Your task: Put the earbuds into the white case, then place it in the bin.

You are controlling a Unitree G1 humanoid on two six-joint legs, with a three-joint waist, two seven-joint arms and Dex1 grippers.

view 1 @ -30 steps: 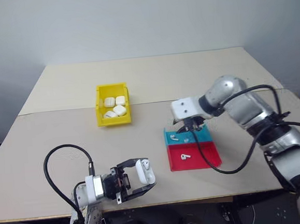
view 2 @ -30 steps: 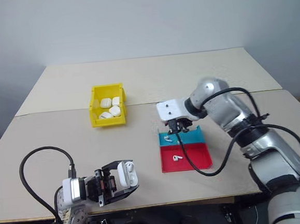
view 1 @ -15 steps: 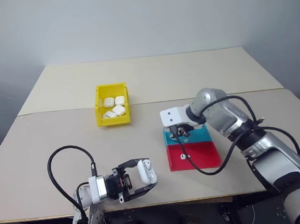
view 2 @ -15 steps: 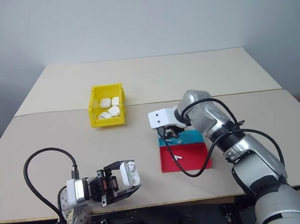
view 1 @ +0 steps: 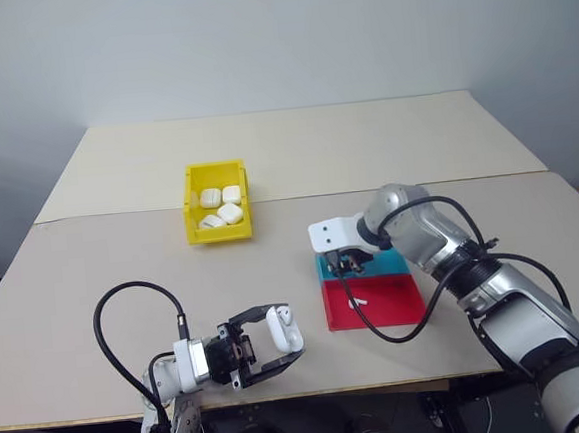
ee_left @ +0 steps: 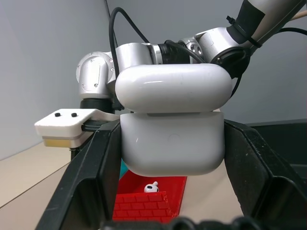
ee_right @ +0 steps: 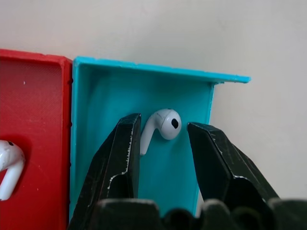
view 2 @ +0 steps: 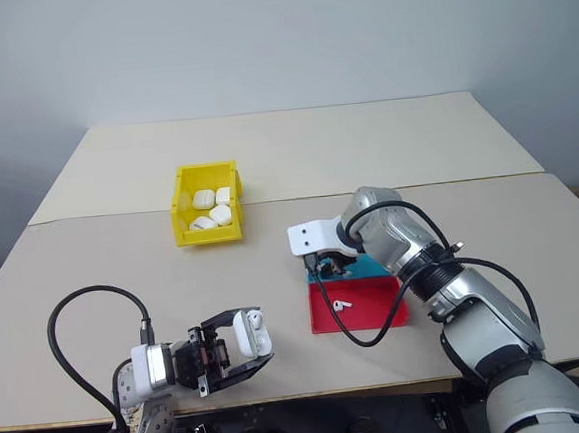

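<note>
On my head camera I see the beige worktop [view 1: 123, 270] with the small bright yellow plastic open-top bin [view 1: 218, 202] toward its far left part, several white cases lying inside it. Near the front edge my left gripper [view 1: 269, 343] is clamped shut on the small glossy white rounded earbud case [view 1: 281, 327]; in the left wrist view that case [ee_left: 172, 124] sits squarely between the two black fingers [ee_left: 96, 172], its lid hinged slightly up from the body. To the right of centre lie two shallow trays touching each other, the teal plastic tray [view 1: 388, 262] farther from me and the red plastic tray [view 1: 387, 304] nearer. My right gripper [view 1: 348, 264] points down into the teal tray. In the right wrist view its black fingers [ee_right: 117, 158] stand parted on either side of one tiny glossy white earbud [ee_right: 160, 127] lying on the teal floor: the earbud's stem is right against the inner face of one finger, while a gap separates its bulb from the other finger, so I am not gripping it yet. A second white earbud [view 1: 357, 300] lies in the red tray, well apart from the case and from the bin.
</note>
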